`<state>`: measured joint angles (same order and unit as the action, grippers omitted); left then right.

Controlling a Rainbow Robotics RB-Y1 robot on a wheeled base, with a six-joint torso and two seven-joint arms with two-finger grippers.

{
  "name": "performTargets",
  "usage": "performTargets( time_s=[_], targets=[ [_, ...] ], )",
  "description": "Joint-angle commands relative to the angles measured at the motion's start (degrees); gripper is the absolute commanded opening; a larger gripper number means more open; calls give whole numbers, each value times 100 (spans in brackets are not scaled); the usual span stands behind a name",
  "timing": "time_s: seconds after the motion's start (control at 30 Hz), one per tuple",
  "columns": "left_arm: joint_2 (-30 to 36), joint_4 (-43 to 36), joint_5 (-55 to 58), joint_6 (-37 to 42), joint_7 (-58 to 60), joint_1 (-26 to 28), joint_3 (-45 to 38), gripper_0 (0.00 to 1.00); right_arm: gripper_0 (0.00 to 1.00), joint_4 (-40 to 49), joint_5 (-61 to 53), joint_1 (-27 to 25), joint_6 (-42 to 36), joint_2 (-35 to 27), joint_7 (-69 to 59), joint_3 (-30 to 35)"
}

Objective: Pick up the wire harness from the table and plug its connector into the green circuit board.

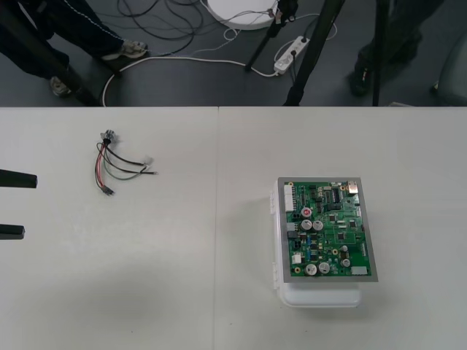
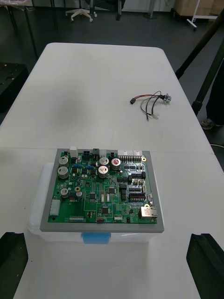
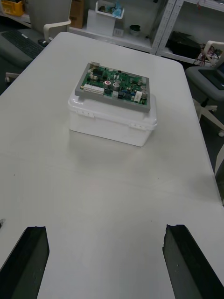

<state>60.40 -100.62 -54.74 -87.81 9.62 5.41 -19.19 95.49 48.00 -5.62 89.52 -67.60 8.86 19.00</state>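
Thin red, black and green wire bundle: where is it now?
In the front view the wire harness lies on the pale table, far left, near the left gripper, apart from the green circuit board.

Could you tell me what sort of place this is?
Probably a robotics or electronics lab bench: a green circuit board on a white base, a loose wire harness on the plain table, and a power strip among floor cables.

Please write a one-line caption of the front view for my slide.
Harness lies on the table, apart from the board; open left gripper at the left edge.
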Motion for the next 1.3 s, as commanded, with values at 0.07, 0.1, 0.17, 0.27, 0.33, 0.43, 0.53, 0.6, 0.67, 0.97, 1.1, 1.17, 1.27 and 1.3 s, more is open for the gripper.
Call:
performTargets(
  time_s=[0.07, 0.1, 0.17, 0.27, 0.33, 0.43, 0.53, 0.6, 0.67, 0.97, 1.1, 1.17, 1.27, 1.3],
  targets=[
    [-64, -63, -2, -219, -189, -5, -173, 72, 100, 119, -89, -18, 48, 10, 20, -46],
    [-64, -63, -2, -219, -189, -5, -173, 72, 100, 119, -89, -18, 48, 10, 20, -46],
    [-64, -63, -2, -219, -189, -5, -173, 72, 100, 119, -89, -18, 48, 10, 20, -46],
    [-64, -63, -2, -219, -189, -5, -173, 72, 100, 119, -89, -18, 48, 10, 20, -46],
    [-64, -63, -2, -219, -189, -5, -173, 72, 100, 119, -89, -18, 48, 10, 20, -46],
    [-64, -63, -2, -219, -189, -5, -173, 72, 100, 119, -89, -18, 48, 10, 20, -46],
    [-442, 77, -134, -219, -909, 250, 82, 72, 100, 119, -89, -18, 48, 10, 20, -46],
    [-442, 77, -125, -219, -909, 250, 73, 72, 100, 119, -89, -18, 48, 10, 20, -46],
    [-705, 358, -98, -219, -962, 276, 205, 73, 100, 119, -89, -18, 48, 10, 20, -46],
    [-732, 578, -362, -219, -1103, -67, 390, 72, 100, 119, -89, -18, 48, 10, 20, -46],
    [-609, 578, -802, -219, -1147, -322, 381, 72, 100, 119, -89, -18, 48, 10, 20, -46],
    [-530, 578, -995, -219, -1173, -418, 381, 72, 100, 119, -89, -18, 48, 10, 20, -46],
    [-336, 578, -1373, -219, -1243, -656, 381, 72, 100, 119, -89, -18, 48, 10, 20, -46],
    [-310, 578, -1443, -219, -1261, -691, 381, 72, 100, 119, -89, -18, 48, 10, 20, -46]
  ],
)
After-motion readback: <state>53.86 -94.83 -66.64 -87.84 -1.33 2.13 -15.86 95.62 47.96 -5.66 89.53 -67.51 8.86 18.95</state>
